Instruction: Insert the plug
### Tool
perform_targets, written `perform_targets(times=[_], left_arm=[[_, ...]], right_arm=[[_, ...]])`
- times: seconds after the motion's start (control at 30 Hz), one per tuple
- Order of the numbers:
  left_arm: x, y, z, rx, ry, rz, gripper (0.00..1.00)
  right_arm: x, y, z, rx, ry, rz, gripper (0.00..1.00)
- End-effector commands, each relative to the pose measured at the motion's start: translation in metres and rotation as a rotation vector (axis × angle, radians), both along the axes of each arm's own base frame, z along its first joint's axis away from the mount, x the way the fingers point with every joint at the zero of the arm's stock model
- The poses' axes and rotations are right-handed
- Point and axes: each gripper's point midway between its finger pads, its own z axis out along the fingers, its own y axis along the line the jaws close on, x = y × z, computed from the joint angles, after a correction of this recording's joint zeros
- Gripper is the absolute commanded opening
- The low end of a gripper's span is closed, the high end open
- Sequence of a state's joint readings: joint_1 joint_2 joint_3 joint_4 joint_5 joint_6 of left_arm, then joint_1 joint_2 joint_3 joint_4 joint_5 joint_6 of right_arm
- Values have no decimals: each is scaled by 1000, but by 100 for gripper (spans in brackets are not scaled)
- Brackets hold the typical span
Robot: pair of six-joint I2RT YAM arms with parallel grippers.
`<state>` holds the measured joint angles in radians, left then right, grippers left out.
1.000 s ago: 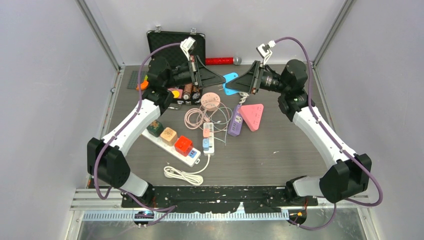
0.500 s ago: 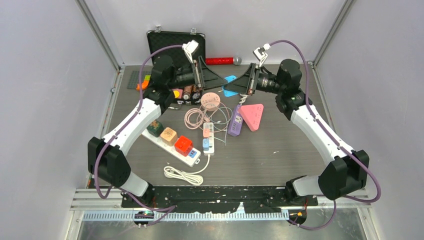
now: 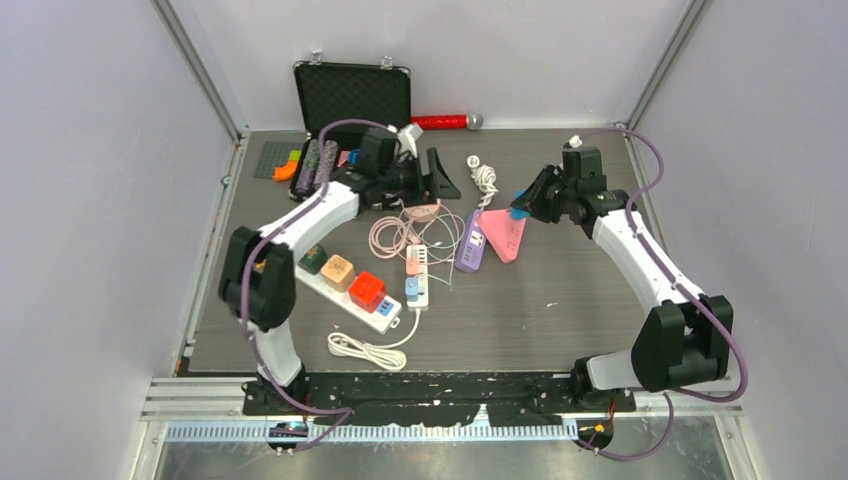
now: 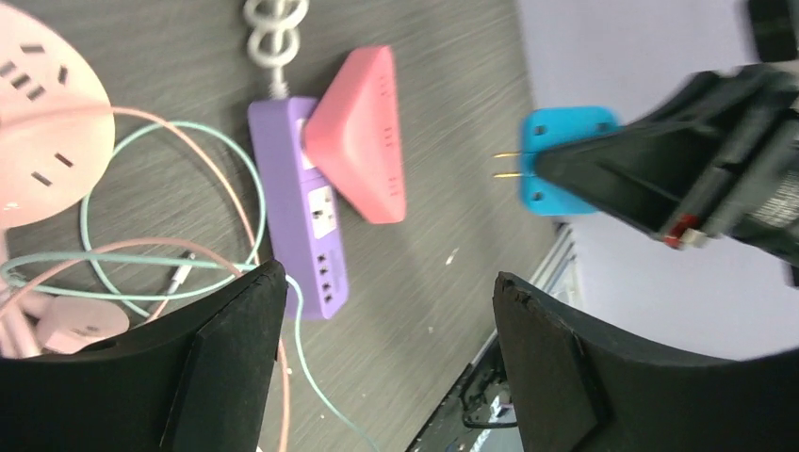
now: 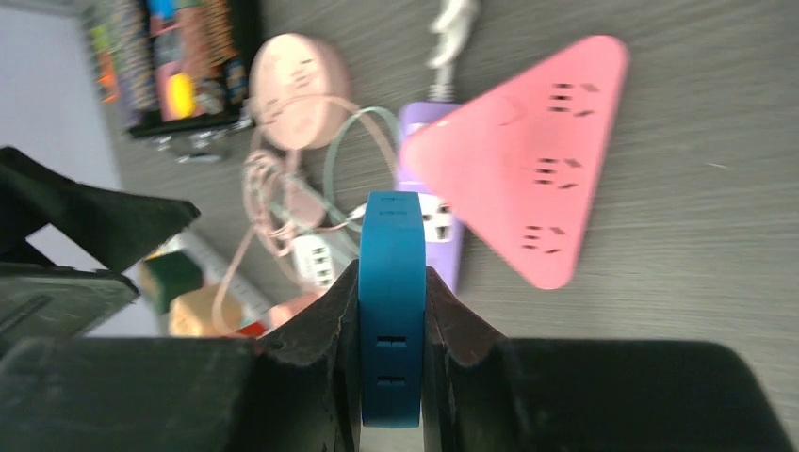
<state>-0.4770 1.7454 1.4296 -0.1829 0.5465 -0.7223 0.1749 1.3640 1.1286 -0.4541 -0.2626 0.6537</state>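
My right gripper (image 3: 522,203) is shut on a blue flat plug (image 5: 391,311), held edge-on between its fingers. In the left wrist view the blue plug (image 4: 565,160) shows two metal prongs pointing left, above the table. Just below it lies a pink triangular power strip (image 3: 503,232) with several sockets (image 5: 528,179), resting partly on a purple power strip (image 3: 471,240). My left gripper (image 3: 447,180) hovers left of these, open and empty (image 4: 388,278).
A round pink socket (image 4: 28,122) with pink and green cables (image 3: 400,235) lies under the left gripper. A white coiled cord (image 3: 484,178), a small white strip (image 3: 417,275), a long white strip with coloured cubes (image 3: 345,285) and a black case (image 3: 352,95) are around.
The left gripper opened and swung down toward the table's middle. The right gripper closed on the blue plug and carried it right and nearer, over the pink strip.
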Motion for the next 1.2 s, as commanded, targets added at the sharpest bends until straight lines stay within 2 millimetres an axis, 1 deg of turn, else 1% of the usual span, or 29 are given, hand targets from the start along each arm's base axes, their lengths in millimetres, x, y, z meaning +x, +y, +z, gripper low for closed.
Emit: perform_targets(times=[0.0,0.07,0.17,0.2,0.27,0.3,0.33,0.43,0.57,0.73,1.0,1.17], left_arm=[[1,-30,-36,107,51,-43,78],[8,-39,-48,144,66,-33,78],[18,-53,-61,167,75,-38,79],[22,-57,-69,174,84,-36,79],[28,-62,-73,175,89,-35,79],[32,-65,-72,173,87,-33,79],[34,-66,-75,176,91,-30,79],[36,-66,-86,195,105,-20,79],[35,-63,-102,227,130,-16,79],[32,-64,-119,250,164,-26,79],[29,-64,-131,264,192,-38,77],[28,-64,-140,279,214,-42,76]], right_arm=[[9,-46,-35,-197,57,-139,5],[13,-50,-47,-214,81,-147,5],[18,-52,-61,-226,101,-156,5],[20,-53,-67,-231,114,-159,5],[24,-54,-75,-238,123,-166,5],[25,-55,-79,-240,130,-168,5],[28,-54,-80,-236,121,-167,5],[28,-53,-93,-245,147,-155,5],[28,-48,-104,-230,172,-134,5],[30,-45,-112,-217,172,-129,5],[35,-41,-121,-205,181,-114,5],[34,-37,-117,-189,179,-90,5]])
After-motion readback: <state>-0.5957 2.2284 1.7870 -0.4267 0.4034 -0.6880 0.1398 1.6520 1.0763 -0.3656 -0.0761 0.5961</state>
